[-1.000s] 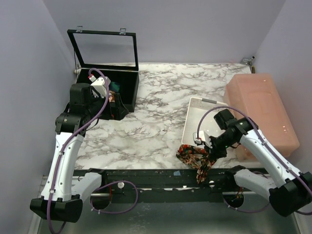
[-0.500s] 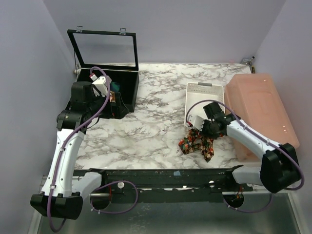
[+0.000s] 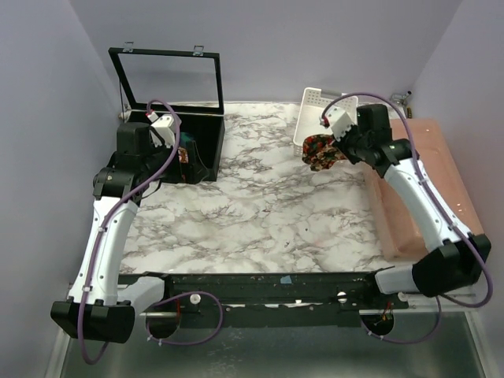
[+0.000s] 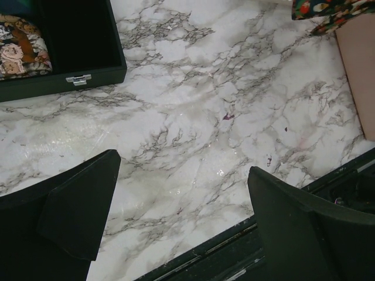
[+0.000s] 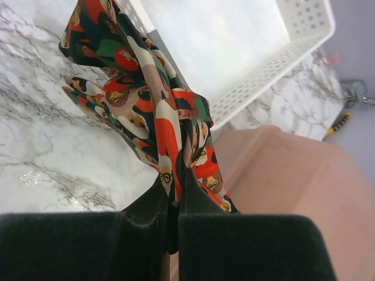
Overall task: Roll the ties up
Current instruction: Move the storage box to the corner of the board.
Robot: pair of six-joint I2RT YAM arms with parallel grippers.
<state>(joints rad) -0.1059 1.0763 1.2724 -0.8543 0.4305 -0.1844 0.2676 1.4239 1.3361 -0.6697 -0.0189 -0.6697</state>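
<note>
Red-and-orange print: the floral tie [image 5: 158, 111] is hanging in a bunch from the right jaws, its folds spilling out ahead of the tips and swinging clear of the desk [image 3: 252, 213].
Right jaws: are pinching tight on one fold of the floral tie, with no gap showing between them.
Left jaws: are standing wide apart and holding nothing, hovering over bare marble with the black case [image 4: 88, 70] off to their upper left.
Just changed: a second ago the floral tie was hanging from the right jaws at the near edge of the desk. Half a second ago it was being dragged across the middle, and now it is dangling at the far side.
White slotted basket [image 3: 311, 106]: is sitting just beyond the right jaws, further back than a second ago and seemingly lying flat near the rear wall.
Pink tub [image 3: 425, 181]: is lying just beside the right jaws, unmoved.
Left arm: is barely shifting between frames.
Patterned tie [image 4: 20, 44]: is resting inside the black case, seemingly rolled already.
Meaning for the task: the floral tie is in hand but is still looking tangled, so rolling is probably not begun. It likely needs laying out straight on the open marble between the two arms.
</note>
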